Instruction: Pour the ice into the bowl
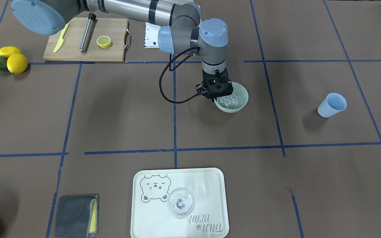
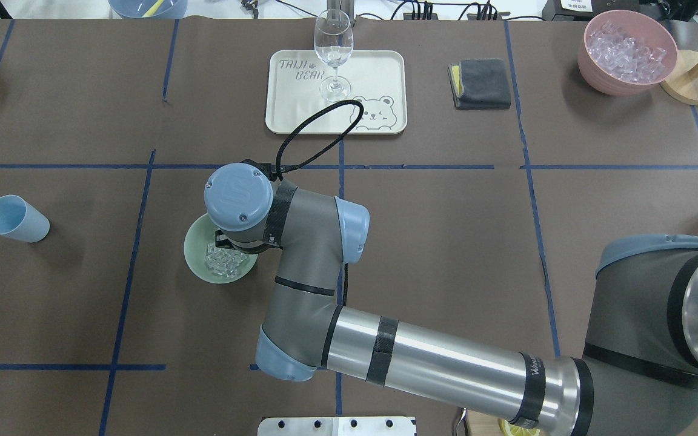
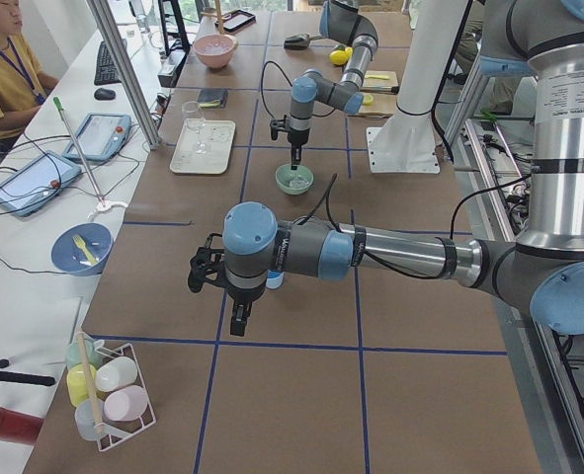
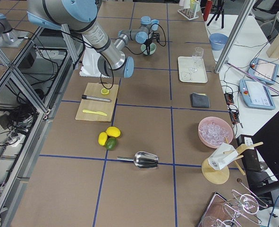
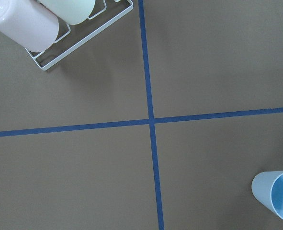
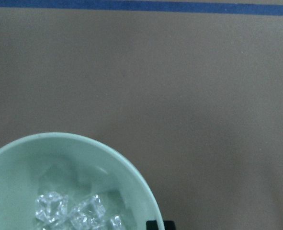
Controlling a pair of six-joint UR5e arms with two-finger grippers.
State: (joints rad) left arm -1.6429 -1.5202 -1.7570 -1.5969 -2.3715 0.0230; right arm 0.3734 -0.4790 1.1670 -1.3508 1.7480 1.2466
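we see the right arm reaching long and low across the table toward the bowl (image 1: 233, 110), its silver forearm nearly level, the elbow folded back on itself and the last wrist joints turned so the tool points straight down. the right gripper (image 1: 215, 96) hangs right at the bowl's rim, on the side that faces the cutting board (image 1: 74, 49). its black fingers are down at the edge, and only a dark tip shows beside the rim in the wrist view, so we cannot tell whether they are spread, pressed together or pinching the rim. the ice (image 1: 229, 100) lies inside the bowl as a small heap of clear cubes on its floor, and the bowl sits flat on the brown table. the blue cup (image 1: 331, 105) stands well apart from the bowl, on the side away from the cutting board. the left arm shows only in the side view, stretched out level with its wrist bent down, and the left gripper (image 3: 237, 321) points at the table just beside that cup, well away from the bowl. we cannot tell how its fingers stand. the tray (image 1: 207, 178) with the glass (image 1: 180, 202) lies well apart from the bowl, across the table from the robot.
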